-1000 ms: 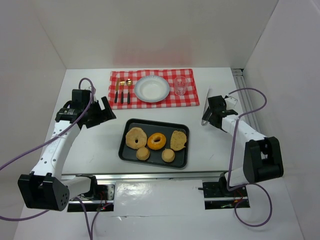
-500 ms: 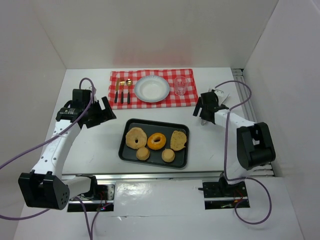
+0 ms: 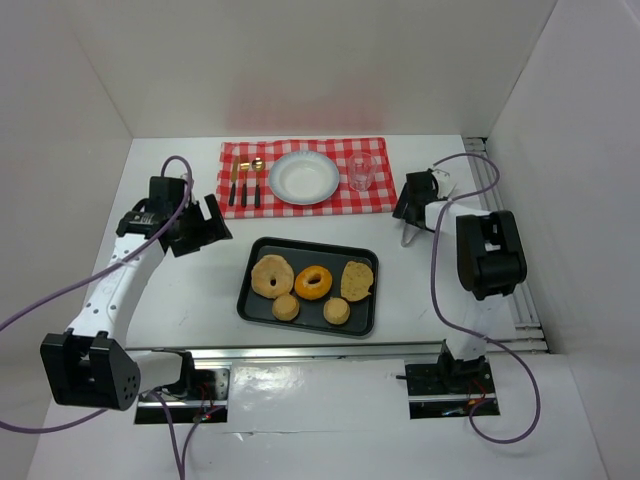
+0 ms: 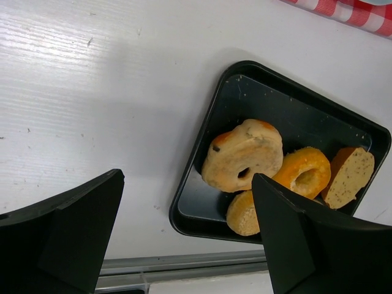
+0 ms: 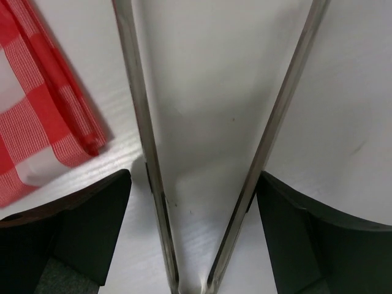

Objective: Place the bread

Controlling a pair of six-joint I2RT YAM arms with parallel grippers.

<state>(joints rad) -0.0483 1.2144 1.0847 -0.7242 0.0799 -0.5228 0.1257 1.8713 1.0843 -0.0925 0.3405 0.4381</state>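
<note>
The bread [image 4: 242, 156] lies on a black tray [image 3: 310, 250] in the near middle of the bench [image 3: 190, 290]. A pale bagel [image 3: 271, 275] is at the left with an orange ring [image 3: 314, 282] beside it and a seeded slice [image 3: 357, 280] at the right, while a small round [image 3: 286, 307] and a second round [image 3: 337, 311] lie along the near edge. Beyond the tray a red checked cloth [image 3: 375, 195] carries a white plate [image 3: 304, 177], a glass [image 3: 361, 171] and cutlery [image 3: 245, 182]. The left claw [image 4: 187, 177] hangs left of the tray, fingers wide apart with nothing between them. The right claw [image 5: 191, 180] is low over the bench by the cloth's near right corner. Its fingers are apart and straddle the two arms of metal tongs [image 5: 141, 116] lying there, not clamped on them.
</note>
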